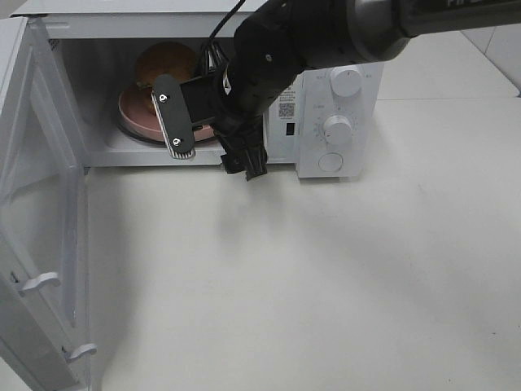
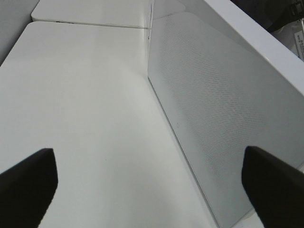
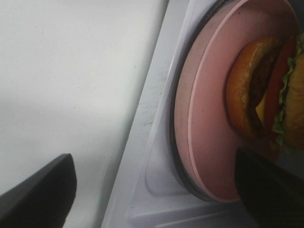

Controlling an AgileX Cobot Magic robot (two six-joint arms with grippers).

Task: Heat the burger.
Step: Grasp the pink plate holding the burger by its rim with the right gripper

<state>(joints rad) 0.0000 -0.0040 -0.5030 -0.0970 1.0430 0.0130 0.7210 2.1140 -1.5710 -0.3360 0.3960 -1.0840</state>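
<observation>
Your right gripper hangs at the microwave's mouth, jaws apart and empty. Beside it the burger sits on the pink plate inside, ready for heating. Your left gripper, also spread, waits by the open door.

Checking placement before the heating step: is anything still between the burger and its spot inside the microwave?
No. The burger already sits on the pink plate inside the microwave. The door stands open, and the right gripper hangs open in the doorway at the plate's rim.
</observation>
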